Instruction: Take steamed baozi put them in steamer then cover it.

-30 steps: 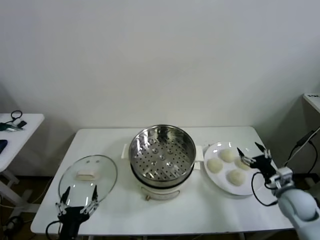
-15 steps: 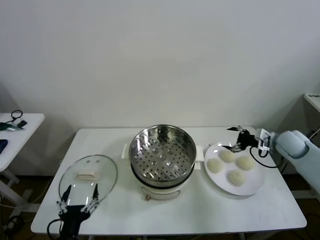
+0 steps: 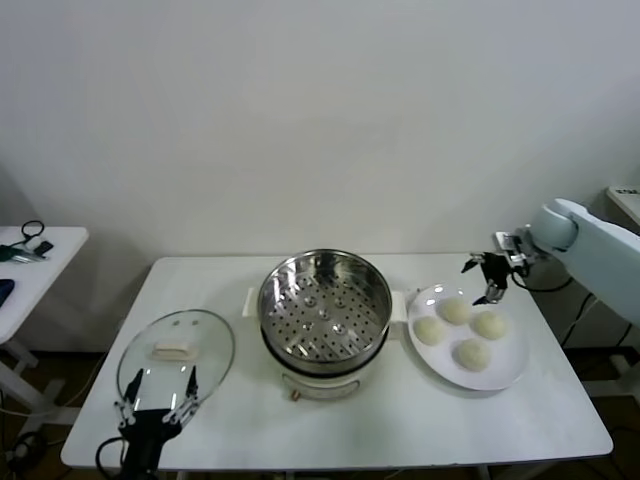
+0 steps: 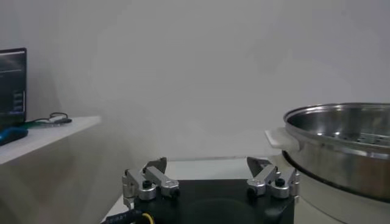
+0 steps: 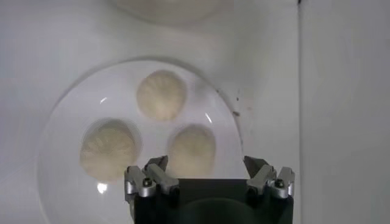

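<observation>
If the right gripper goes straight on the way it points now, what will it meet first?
Probably the baozi lying just ahead of the open right gripper on the white plate; depth is hard to judge, so it could reach the plate beside it.

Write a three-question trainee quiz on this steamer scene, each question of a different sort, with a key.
1. True or false: the cover sits on the steamer.
2. How many baozi lie on the white plate?
3. Which gripper hovers by the plate's far edge? A) left gripper B) right gripper C) neither

Key
1. False: the cover lies flat on the table, left of the steamer, whose perforated tray is bare.
2. Four.
3. B: the right gripper hangs open above the plate's far rim, holding nothing; the left gripper waits open at the table's near edge beside the cover.
</observation>
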You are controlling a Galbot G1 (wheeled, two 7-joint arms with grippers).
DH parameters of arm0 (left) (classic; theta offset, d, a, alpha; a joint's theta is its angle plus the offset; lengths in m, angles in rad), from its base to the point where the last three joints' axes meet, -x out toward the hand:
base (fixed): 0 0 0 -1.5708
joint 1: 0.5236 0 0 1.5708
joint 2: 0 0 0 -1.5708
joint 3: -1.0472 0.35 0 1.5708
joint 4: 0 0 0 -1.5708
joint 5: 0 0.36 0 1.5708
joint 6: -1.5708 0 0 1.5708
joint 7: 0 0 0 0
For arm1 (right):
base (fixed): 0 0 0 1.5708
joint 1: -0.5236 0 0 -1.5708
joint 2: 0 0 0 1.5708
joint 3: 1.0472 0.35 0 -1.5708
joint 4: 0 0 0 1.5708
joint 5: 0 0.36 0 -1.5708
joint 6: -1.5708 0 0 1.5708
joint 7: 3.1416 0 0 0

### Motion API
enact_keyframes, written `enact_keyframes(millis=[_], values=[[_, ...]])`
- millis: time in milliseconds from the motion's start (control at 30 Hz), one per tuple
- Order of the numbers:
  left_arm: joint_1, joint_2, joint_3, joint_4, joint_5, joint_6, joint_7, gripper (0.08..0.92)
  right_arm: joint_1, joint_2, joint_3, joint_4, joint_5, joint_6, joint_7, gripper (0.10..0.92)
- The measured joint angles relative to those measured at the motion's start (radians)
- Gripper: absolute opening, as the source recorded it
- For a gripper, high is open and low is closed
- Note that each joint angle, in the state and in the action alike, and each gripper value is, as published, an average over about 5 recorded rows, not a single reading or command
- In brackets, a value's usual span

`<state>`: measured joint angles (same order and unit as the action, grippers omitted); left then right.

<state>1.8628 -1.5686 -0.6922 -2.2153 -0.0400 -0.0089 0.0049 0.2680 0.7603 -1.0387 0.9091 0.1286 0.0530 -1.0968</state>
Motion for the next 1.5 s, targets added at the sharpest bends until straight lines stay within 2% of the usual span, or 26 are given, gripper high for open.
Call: enact_keyframes(millis=[400, 967, 1067, 1333, 1500], values=[[0.002, -0.003, -0.009, 0.000, 0.002, -0.005, -0.001, 0.823, -0.041, 0.132, -0.015, -0.149, -0.065, -0.014, -0.024, 0.823], [-0.002, -0.012, -0.007, 0.004, 0.009, -0.007, -0.004, 0.823, -0.130, 0.233, 0.076, -0.316, -0.171, 0.024, 0.002, 0.822], [-0.002, -0.013, -0.007, 0.004, 0.009, -0.008, -0.004, 0.823, -0.135, 0.239, 0.084, -0.329, -0.181, 0.026, 0.005, 0.797], [0.000, -0.014, -0.008, 0.002, 0.008, -0.009, -0.008, 0.823, -0.148, 0.244, 0.099, -0.347, -0.189, 0.031, 0.012, 0.652], [0.002, -0.014, -0.005, 0.000, 0.011, -0.011, -0.008, 0.823, -0.145, 0.242, 0.101, -0.347, -0.183, 0.037, 0.019, 0.621]])
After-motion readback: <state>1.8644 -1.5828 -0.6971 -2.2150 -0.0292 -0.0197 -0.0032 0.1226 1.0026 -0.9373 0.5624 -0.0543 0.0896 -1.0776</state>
